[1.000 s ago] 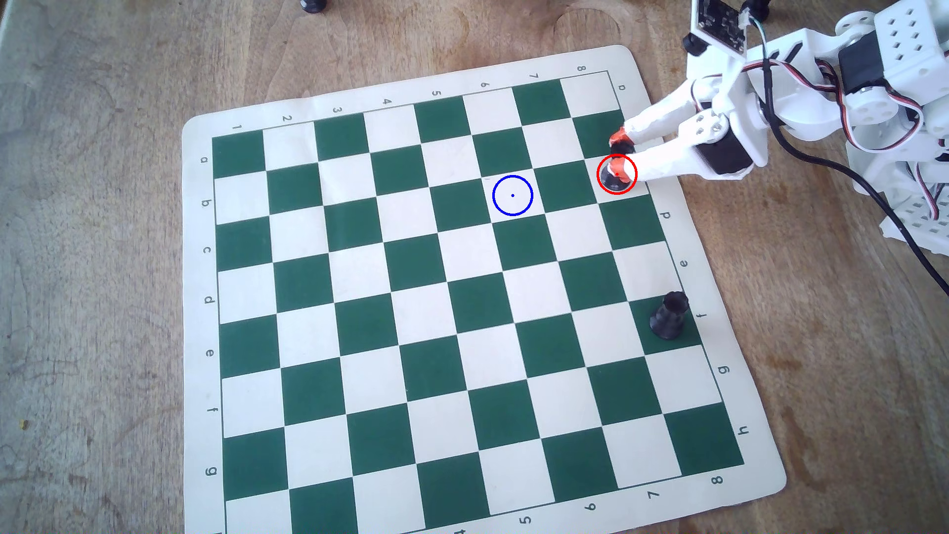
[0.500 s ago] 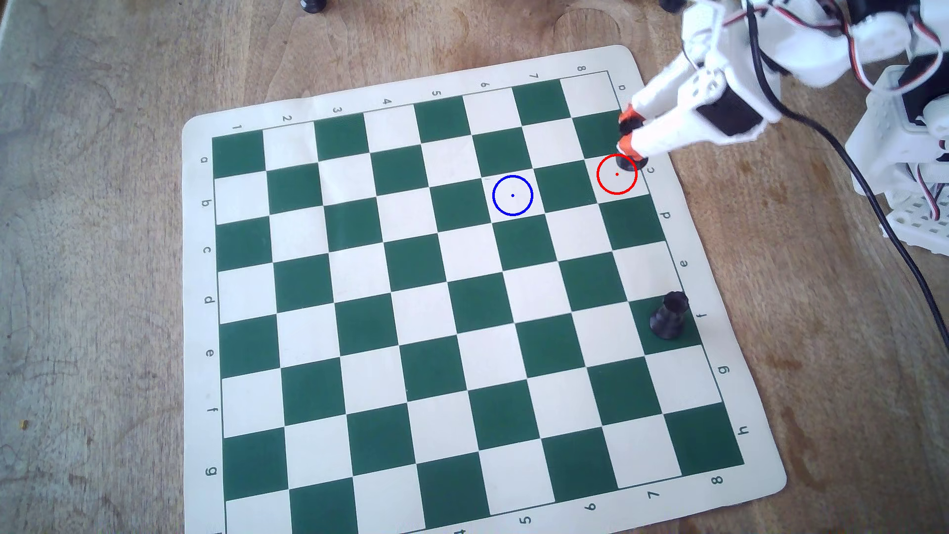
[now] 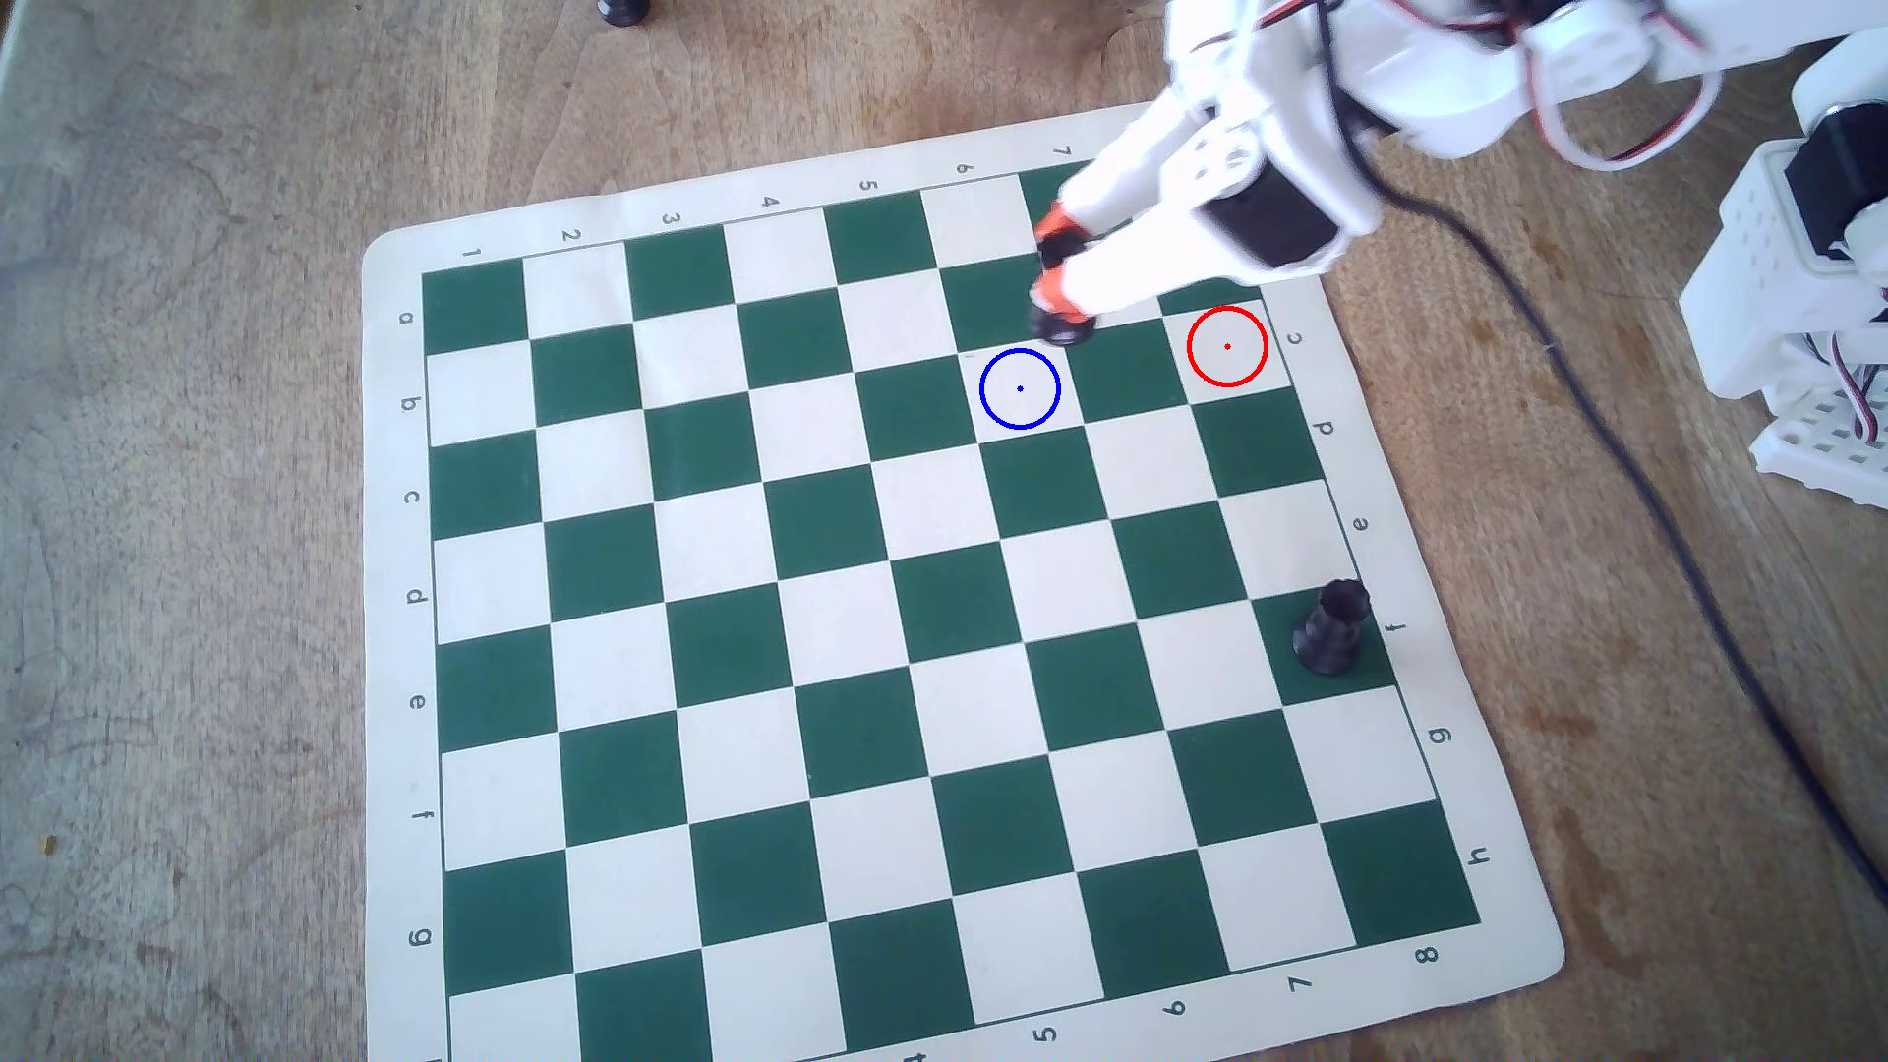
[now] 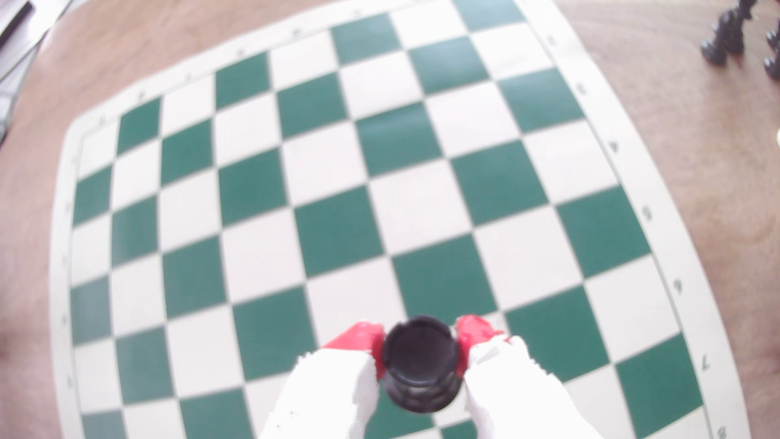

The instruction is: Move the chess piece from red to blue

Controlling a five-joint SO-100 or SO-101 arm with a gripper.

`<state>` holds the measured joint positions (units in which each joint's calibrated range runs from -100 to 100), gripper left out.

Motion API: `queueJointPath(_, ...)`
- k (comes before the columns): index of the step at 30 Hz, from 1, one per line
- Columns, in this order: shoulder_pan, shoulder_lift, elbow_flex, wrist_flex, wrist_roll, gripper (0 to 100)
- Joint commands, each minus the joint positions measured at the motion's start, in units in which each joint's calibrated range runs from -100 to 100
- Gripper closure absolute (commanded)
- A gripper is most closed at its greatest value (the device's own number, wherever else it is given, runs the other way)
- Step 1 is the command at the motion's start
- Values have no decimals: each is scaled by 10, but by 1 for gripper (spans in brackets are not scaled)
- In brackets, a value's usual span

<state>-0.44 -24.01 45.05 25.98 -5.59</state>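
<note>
My gripper (image 3: 1057,266) is shut on the chess piece (image 3: 1063,327), a small black rook lifted off the board. In the overhead view it hangs just up and right of the blue circle (image 3: 1020,388). The red circle (image 3: 1227,346) sits on a white square near the board's right edge with nothing in it. In the wrist view the rook (image 4: 420,363) shows from above, its body pinched between the red-tipped fingers (image 4: 358,337) of my gripper (image 4: 420,337).
A second black rook (image 3: 1330,625) stands on a green square near the right edge of the chessboard mat (image 3: 393,572). A black cable (image 3: 1635,480) trails over the wooden table on the right. Several spare black pieces (image 4: 726,33) stand off the board.
The gripper closed on the rook at the red circle, lifted it, and has carried it left toward the blue circle. The red circle now stands bare.
</note>
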Motion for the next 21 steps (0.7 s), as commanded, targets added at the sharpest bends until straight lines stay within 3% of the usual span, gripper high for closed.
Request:
queueJointPath(1,16,30,-42,-80,-3,100)
queueJointPath(13,14,165,-6,-184,-16,100)
queueJointPath(21,15,188,6,-189,-13,100)
